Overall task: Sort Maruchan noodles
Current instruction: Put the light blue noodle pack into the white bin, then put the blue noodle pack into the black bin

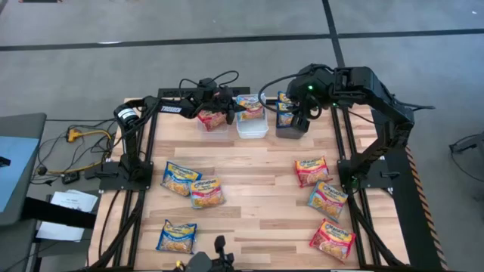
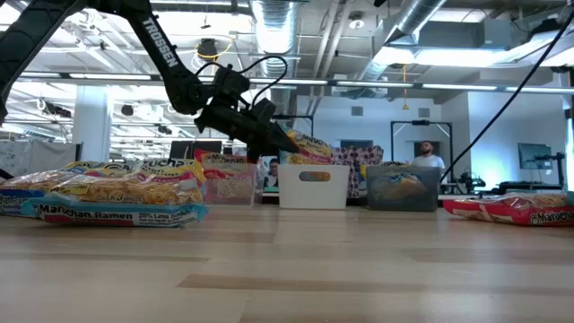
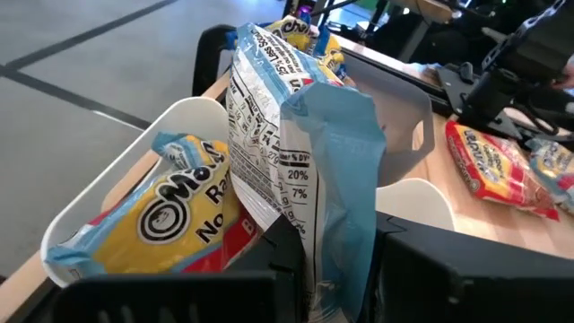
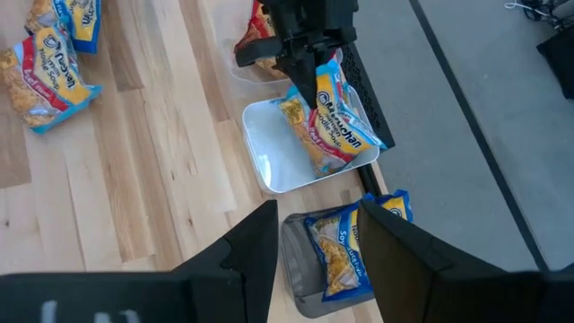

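A light blue noodle packet (image 3: 327, 179) is clamped by the left gripper (image 1: 236, 110) over the white bin (image 1: 252, 127) at the tabletop's far edge; the right gripper (image 4: 314, 260), unclenched, hangs above the dark bin (image 4: 300, 269).

The worktop (image 1: 257, 189) is pale wood planks. Three bins stand in a row along its far edge: a white bin (image 1: 252, 125) in the middle, a clear bin (image 1: 214, 121) just to its left and a dark bin (image 1: 291, 125) just to its right. Nearer than the white bin and to its left lie three packets: a blue one (image 1: 178, 178) touching a light blue one (image 1: 206, 193), and another blue one (image 1: 176, 237) at the near edge. To its right lie three more packets (image 1: 312, 171), (image 1: 327, 199), (image 1: 332, 239).
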